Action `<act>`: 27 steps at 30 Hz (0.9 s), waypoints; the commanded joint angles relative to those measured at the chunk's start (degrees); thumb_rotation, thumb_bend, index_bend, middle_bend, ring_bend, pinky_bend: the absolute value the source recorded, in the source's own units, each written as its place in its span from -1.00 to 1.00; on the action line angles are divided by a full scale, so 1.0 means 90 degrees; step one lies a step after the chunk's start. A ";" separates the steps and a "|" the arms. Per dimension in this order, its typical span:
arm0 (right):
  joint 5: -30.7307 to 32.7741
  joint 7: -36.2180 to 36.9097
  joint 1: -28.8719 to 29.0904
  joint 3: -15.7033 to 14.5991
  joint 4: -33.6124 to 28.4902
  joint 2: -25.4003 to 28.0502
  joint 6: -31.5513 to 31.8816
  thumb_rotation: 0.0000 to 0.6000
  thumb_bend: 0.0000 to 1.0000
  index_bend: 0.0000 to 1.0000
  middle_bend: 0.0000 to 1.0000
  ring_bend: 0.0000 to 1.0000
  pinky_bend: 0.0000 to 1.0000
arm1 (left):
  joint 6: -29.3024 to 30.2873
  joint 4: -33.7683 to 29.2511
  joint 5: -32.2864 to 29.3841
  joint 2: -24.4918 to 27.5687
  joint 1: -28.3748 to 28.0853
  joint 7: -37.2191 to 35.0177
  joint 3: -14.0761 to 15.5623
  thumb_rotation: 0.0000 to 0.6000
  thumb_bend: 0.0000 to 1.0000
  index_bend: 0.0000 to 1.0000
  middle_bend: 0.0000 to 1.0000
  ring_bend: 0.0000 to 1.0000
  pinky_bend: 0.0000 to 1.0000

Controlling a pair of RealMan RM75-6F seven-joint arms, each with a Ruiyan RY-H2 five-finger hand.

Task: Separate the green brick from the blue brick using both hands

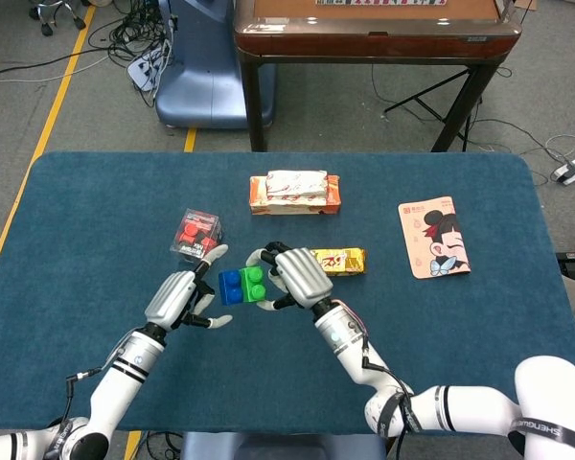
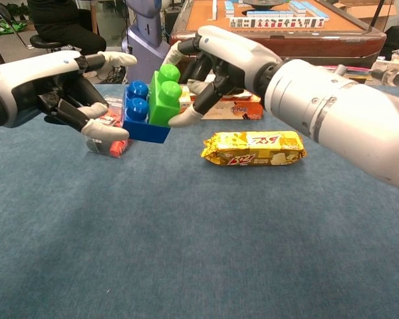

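Right hand (image 2: 216, 56) gripping green brick (image 2: 162, 96) on blue brick (image 2: 138, 114), left hand (image 2: 66, 93) spread alongside, snack packet (image 2: 253, 147) nearby

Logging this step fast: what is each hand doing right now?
Left hand: open, fingers spread beside the blue brick, not clearly gripping it.
Right hand: holds the green brick, lifted with the blue one attached.

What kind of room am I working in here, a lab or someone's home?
Most likely a robotics lab or workshop, not a home. Loose cables trail over a grey floor marked with yellow tape, a blue-grey machine base stands behind the blue-covered table, and a mahjong table sits beyond it.
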 commanded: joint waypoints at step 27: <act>-0.0160 0.0486 0.0147 0.0120 0.0379 -0.0456 -0.0197 1.00 -0.39 0.33 1.00 1.00 1.00 | 0.0117 0.0161 -0.0323 -0.0209 -0.0117 0.0130 0.0069 1.00 -1.00 -0.60 0.88 0.58 1.00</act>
